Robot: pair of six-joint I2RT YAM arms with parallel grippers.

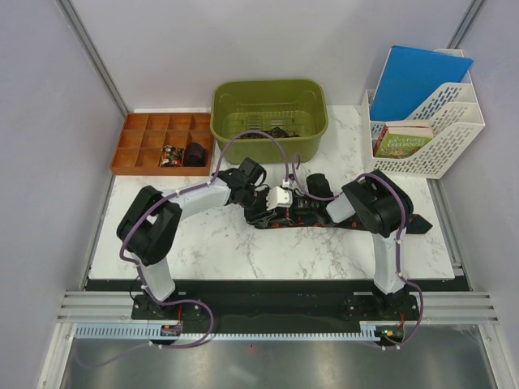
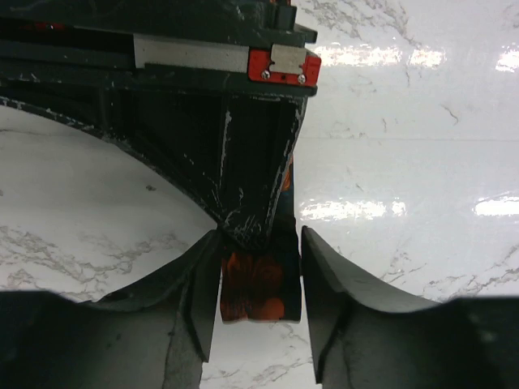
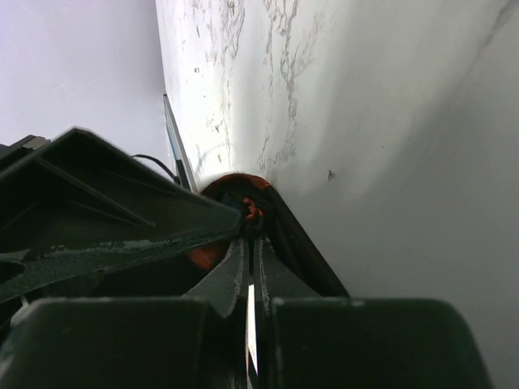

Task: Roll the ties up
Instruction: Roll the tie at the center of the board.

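White marble tabletop [image 1: 227, 251], grey walls [image 1: 49, 97]; left jaws around tie [image 2: 251, 288], squeeze unclear; right jaws clenched on it.

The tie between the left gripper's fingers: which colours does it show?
The tie is black with orange-red blotches, clearest in the left wrist view.

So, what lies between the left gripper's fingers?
The tie, black with orange-red blotches, fills the gap between the left fingers; whether they squeeze it is unclear. The left wrist view shows the tie there.
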